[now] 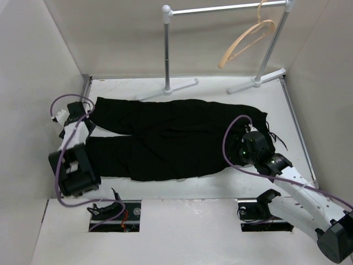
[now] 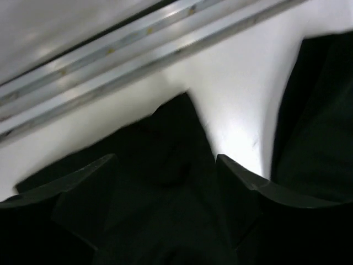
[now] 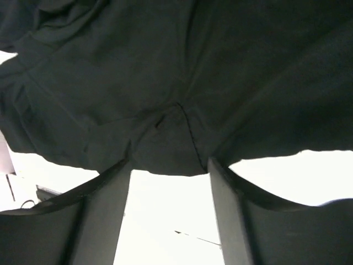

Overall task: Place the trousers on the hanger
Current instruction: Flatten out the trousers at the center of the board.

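Setting: White walls (image 1: 110,38) box in a white table (image 1: 220,190), with a clothes rail (image 1: 220,8) standing along its far side
Trousers: black trousers (image 1: 176,138) lie flat across the middle of the table, legs pointing left and waistband to the right, close by the rail's feet
Hanger: a tan hanger (image 1: 245,41) hangs tilted by its hook from the right end of the rail, with nothing draped over it
Left gripper (image 2: 165,159): low over the leg ends, fingers spread, a corner of black cloth lying between them but not pinched
Right gripper (image 3: 168,160): low at the near edge by the waistband, fingers apart, bare table showing between them and the cloth's edge just past the tips; it holds nothing
Why they stand so: one arm at each end looks like a set-up for lifting the trousers as a span, which would keep them from bunching on the way up
Edges: the leg ends lie near the left wall and a metal strip (image 2: 138,49) at the table's border; the waistband stops short of the right side; a bare band of table runs along the near edge of the cloth
Room to move: hardly any table lies between the trousers and the rail's feet; the hanger sits high at the far right, nearer the right arm, and the rail's uprights look likely to crowd any approach
Progress: early by the look of it, with the trousers not yet lifted
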Available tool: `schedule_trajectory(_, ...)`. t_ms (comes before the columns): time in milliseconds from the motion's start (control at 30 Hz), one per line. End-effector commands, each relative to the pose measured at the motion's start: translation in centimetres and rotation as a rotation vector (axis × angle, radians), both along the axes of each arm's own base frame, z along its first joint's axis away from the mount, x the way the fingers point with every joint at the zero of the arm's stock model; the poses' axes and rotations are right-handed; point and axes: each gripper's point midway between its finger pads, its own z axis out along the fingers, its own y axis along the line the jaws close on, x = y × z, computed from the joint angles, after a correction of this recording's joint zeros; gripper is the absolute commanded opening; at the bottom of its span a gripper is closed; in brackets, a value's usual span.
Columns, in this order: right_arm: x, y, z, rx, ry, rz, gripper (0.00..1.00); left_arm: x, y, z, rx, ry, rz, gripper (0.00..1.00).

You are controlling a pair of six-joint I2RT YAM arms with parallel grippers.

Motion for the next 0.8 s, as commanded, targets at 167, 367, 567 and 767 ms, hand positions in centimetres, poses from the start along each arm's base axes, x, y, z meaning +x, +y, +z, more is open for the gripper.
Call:
schedule_trajectory(167,-0.9,3.0,1.5,0.053,-0.065,0.137,0.22,-13.3,-4.6,1.8,-0.063,-0.049,0.142,0.57)
schedule_trajectory(367,-2.3,4.2,1.1,0.066,-0.049,0.188,0.32,-17.9,-7.3,-1.2,-0.197,-0.083,0.291,0.56)
schedule_trajectory(567,-2.9,3.7,1.6,0.081,-0.061,0.190,0.49,-18.4,-7.1,-3.8,-0.272,-0.093,0.439,0.53)
schedule_trajectory(767,-3.2,3.0,1.8,0.090,-0.053,0.174,0.57,-18.5,-5.5,-5.2,-0.236,-0.111,0.499,0.52)
